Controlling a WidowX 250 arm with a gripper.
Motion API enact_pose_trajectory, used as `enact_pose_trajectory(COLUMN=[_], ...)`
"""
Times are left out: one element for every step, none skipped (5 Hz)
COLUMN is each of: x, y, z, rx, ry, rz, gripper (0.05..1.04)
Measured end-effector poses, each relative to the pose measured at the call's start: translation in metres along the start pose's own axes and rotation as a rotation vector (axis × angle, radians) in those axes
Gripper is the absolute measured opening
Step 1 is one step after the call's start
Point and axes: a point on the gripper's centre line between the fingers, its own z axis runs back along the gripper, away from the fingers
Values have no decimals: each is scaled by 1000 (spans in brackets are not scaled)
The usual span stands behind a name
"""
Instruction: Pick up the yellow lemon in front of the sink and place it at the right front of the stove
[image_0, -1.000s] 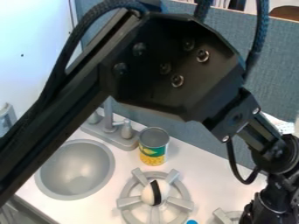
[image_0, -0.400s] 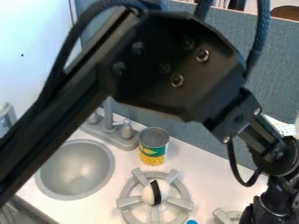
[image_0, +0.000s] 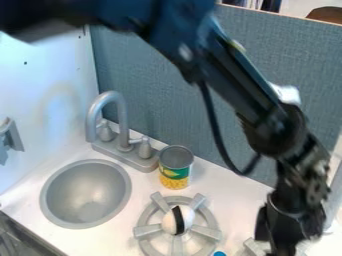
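The black gripper (image_0: 288, 222) hangs at the lower right, over the second grey burner (image_0: 254, 246), which it partly covers. Left of the gripper, a white rounded object with a black stripe (image_0: 178, 220) rests on the middle of the front grey burner (image_0: 141, 231). A can with a green and yellow label (image_0: 175, 167) stands upright behind that burner, close to the faucet base. At the bottom edge a bit of something blue (image_0: 219, 254) shows, between the two burners.
A round grey sink (image_0: 85, 195) lies at the left, with a grey faucet (image_0: 122, 120) behind it. A blue-grey partition (image_0: 160, 95) runs along the back, and a white wall (image_0: 47, 75) stands at the left.
The arm has swung up at the upper left, uncovering the faucet and wall. The gripper end has moved left and somewhat up. The can and striped object have stayed put.
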Motion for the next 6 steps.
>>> enact_pose_trajectory(x=[-21, -44, -49, -56, -60, -59], y=[1, 7, 11, 13, 9, 6], z=[26, 32, 28, 27, 25, 25], rx=[21, 3, -9, -55, -77, -94], ry=[-33, 29, 36, 39, 39, 34], rz=[71, 141, 187, 227, 242, 287], gripper=[995, 996, 997, 996, 997, 999])
